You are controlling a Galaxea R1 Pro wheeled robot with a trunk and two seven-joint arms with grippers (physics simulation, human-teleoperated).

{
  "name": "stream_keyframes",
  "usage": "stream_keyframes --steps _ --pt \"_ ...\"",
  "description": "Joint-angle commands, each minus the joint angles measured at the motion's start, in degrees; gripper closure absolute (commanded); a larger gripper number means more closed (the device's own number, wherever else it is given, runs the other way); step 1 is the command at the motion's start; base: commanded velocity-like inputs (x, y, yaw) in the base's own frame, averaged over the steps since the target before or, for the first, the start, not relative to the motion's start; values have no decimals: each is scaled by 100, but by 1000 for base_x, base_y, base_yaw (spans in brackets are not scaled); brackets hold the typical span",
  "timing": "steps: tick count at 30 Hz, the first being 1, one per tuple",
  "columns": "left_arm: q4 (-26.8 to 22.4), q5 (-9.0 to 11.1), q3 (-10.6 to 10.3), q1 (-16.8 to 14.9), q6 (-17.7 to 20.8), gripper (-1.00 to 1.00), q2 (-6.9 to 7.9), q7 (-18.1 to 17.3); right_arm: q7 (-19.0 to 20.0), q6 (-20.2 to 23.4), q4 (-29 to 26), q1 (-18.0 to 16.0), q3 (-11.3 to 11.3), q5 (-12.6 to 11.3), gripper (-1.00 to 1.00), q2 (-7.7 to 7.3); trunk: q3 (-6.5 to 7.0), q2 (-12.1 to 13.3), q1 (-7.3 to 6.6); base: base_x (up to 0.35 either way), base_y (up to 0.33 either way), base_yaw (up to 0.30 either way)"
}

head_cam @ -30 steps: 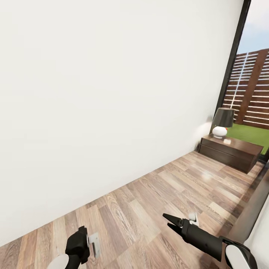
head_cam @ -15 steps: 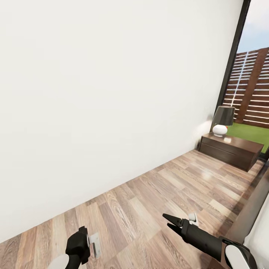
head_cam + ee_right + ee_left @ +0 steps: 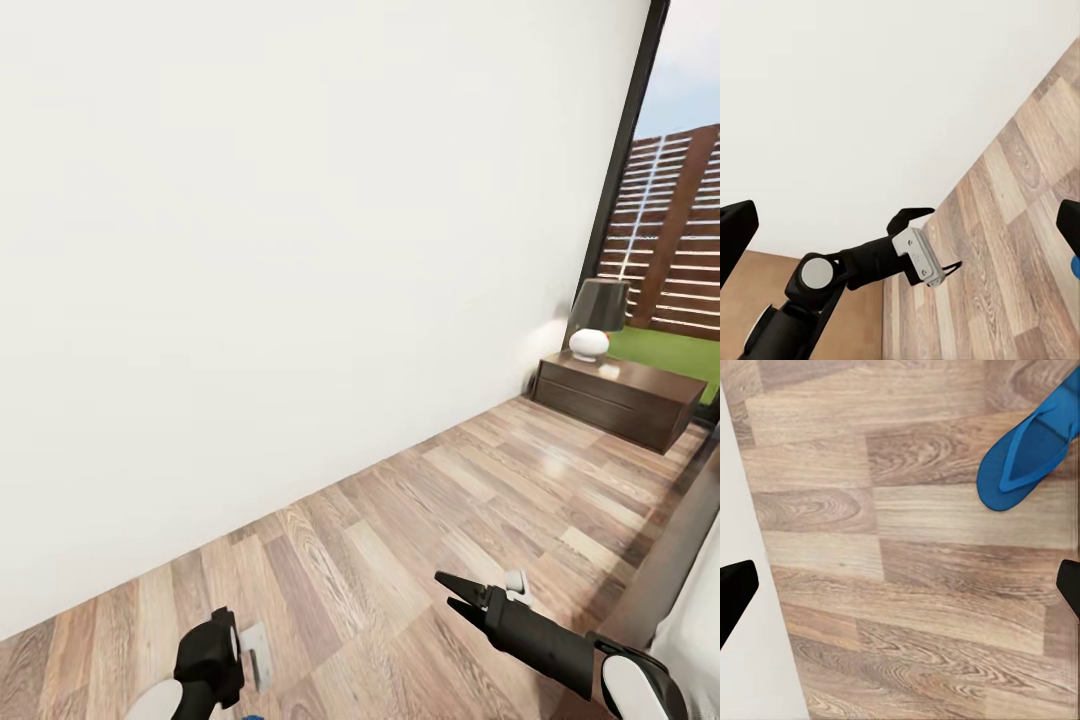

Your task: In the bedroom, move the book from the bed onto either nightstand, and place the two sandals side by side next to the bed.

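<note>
A bright blue sandal (image 3: 1031, 446) lies flat on the wood-plank floor (image 3: 907, 585), seen in the left wrist view off to one side of my left gripper (image 3: 900, 589). That gripper is open and holds nothing. It hangs low over the floor (image 3: 400, 520) at the lower left of the head view, left gripper (image 3: 212, 655). My right gripper (image 3: 452, 592) is open and empty, pointing toward the wall. The bed's dark base (image 3: 675, 545) and pale mattress (image 3: 700, 625) edge in at the lower right. A sliver of blue (image 3: 250, 716) touches the bottom edge. The book is out of view.
A large white wall (image 3: 300, 250) runs along the left. At the far right a long low dark nightstand (image 3: 615, 398) carries a lamp (image 3: 597, 320), beside a dark-framed window (image 3: 625, 150). The right wrist view looks across at my left arm (image 3: 862, 266).
The whole head view has shifted slightly, so the camera moved; the nightstand sits a little higher in the picture and a blue sliver has appeared at the bottom edge. Both arms hold the same pose.
</note>
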Motion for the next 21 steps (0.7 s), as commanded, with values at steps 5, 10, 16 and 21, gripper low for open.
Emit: stream_keyframes --steps 5,10,16,21 --pt "-6 19 0 -3 27 -100 2 -37 37 26 0 -4 -17 28 -100 2 -96 -205 109 0 0 0" --pt "-6 24 -9 -3 31 -100 -2 -35 46 26 0 -4 -29 20 -100 -1 -186 -405 219 0 0 0" --pt "-10 18 -16 -3 35 -100 -18 -34 49 26 -2 -4 -41 -151 -100 -16 -294 -646 351 0 0 0" --pt "-20 16 -24 -3 36 -100 -29 -27 54 26 -6 -4 -42 -176 -100 -17 -384 -846 461 0 0 0"
